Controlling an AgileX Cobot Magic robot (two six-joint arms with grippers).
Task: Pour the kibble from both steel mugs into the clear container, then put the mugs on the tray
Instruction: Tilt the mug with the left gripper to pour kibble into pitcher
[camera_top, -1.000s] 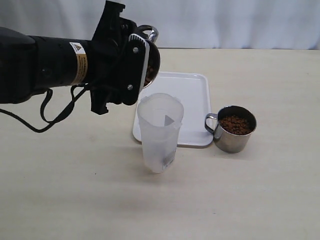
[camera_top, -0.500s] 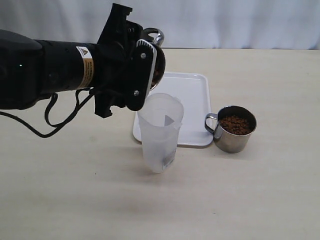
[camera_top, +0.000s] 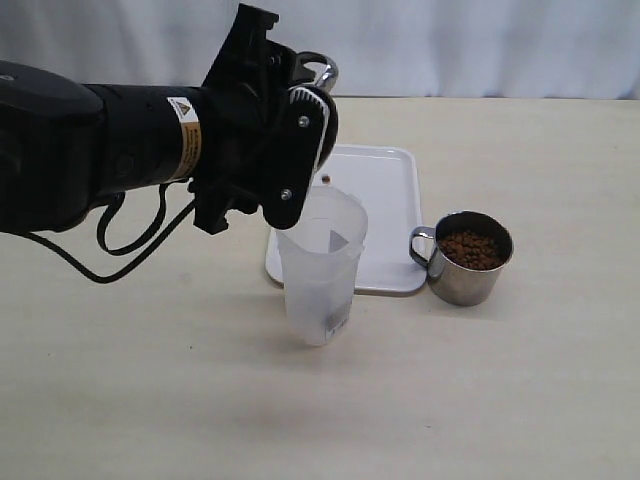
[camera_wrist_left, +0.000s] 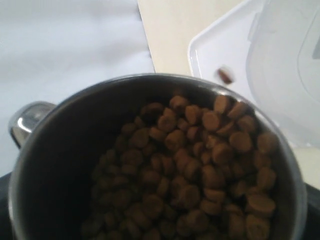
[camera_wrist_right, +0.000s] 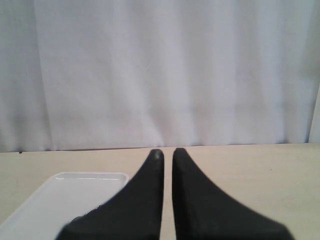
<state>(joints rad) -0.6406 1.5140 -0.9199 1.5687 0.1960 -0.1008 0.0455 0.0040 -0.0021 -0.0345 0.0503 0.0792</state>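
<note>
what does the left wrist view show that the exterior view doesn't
Only the left wrist view: the kibble piled inside the held mug. Only the exterior view: the second mug, full, standing on the table beside the tray, and the arm. Both: the tray, the container, the held mug's handle and one pellet in mid-air.

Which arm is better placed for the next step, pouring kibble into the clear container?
Left: the left fingers hold a mug of kibble tipped toward the clear container. The right fingers are shut and empty.
</note>
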